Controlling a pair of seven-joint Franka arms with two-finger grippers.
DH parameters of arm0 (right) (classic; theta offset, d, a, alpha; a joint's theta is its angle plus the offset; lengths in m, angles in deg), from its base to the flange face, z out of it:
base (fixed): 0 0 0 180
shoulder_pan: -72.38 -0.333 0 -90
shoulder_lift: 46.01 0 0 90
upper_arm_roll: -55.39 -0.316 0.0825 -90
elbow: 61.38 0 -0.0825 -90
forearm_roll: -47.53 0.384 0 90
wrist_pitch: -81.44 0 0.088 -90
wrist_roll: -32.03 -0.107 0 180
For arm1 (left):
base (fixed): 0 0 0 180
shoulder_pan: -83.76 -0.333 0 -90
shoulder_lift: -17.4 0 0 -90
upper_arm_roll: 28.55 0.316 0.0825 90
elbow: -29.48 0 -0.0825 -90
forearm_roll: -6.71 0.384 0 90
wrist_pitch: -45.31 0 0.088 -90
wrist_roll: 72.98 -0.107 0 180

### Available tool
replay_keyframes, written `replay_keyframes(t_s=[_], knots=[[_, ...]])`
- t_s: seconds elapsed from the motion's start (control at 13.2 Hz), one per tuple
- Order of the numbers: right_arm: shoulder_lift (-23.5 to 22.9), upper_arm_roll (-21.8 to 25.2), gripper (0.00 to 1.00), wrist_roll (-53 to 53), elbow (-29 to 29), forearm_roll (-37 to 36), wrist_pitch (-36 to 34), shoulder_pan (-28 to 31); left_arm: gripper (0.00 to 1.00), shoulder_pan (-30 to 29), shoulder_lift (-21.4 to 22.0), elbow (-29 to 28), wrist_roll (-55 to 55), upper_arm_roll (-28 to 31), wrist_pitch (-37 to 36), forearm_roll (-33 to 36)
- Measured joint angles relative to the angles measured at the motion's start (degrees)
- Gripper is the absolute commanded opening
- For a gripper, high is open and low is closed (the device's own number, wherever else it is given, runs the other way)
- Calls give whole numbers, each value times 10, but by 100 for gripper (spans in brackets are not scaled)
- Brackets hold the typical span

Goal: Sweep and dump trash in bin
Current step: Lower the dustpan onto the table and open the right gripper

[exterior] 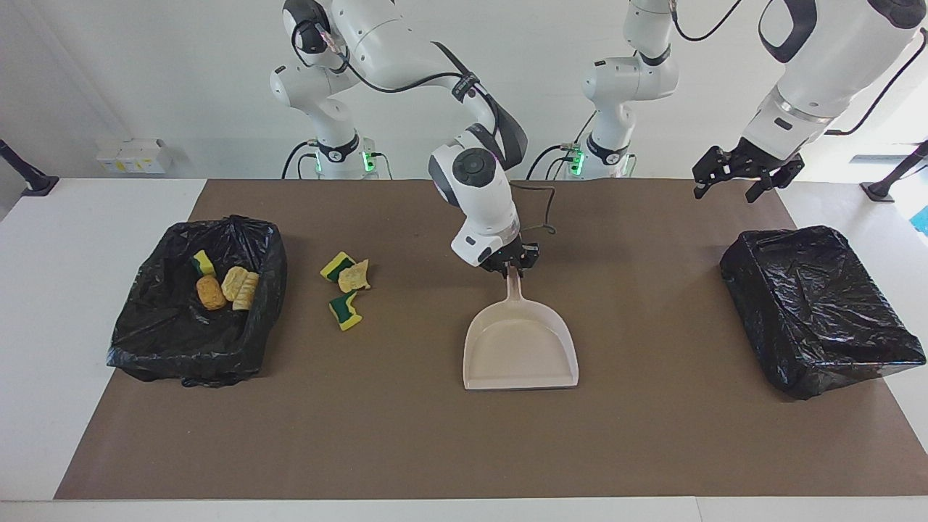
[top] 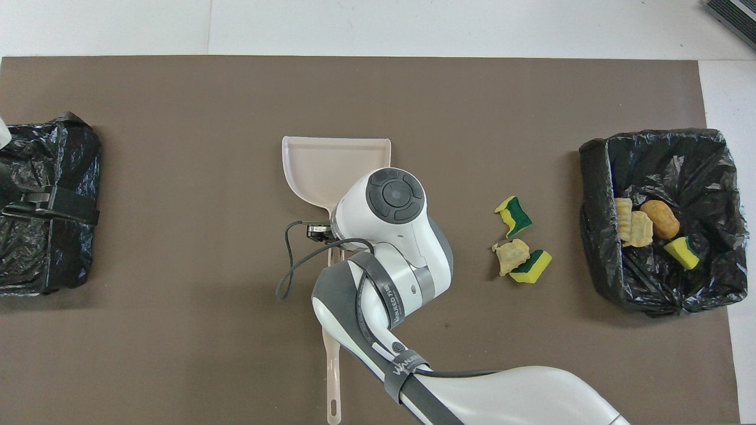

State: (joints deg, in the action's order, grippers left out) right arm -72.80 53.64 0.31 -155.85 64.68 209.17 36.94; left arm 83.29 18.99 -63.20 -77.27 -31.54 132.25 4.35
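A beige dustpan (exterior: 520, 346) (top: 336, 165) lies flat mid-mat, its open mouth pointing away from the robots. My right gripper (exterior: 513, 270) is shut on its handle (top: 332, 378), and the right arm hides most of that grip from above. Three scraps of trash lie loose on the mat between dustpan and bin: a yellow-green sponge piece (exterior: 337, 266) (top: 512, 215), a tan chunk (exterior: 355, 276) (top: 511, 255) and another sponge piece (exterior: 345, 310) (top: 531, 265). The bin (exterior: 167, 341) (top: 596, 177), lined with a black bag, holds several more scraps (exterior: 225, 286) (top: 644, 224). My left gripper (exterior: 727, 194) waits open in the air.
A second box wrapped in black bag (exterior: 819, 308) (top: 47, 248) sits at the left arm's end of the table, under the left gripper. A brown mat (exterior: 652, 435) covers the table; white table shows at both ends.
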Motion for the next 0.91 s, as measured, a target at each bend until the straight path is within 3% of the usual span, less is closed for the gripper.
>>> replay_keyframes(t_s=[0.91], knots=[[-11,0,0,0,0,15,20,-3,100,0,0,0,0,0,0,0]])
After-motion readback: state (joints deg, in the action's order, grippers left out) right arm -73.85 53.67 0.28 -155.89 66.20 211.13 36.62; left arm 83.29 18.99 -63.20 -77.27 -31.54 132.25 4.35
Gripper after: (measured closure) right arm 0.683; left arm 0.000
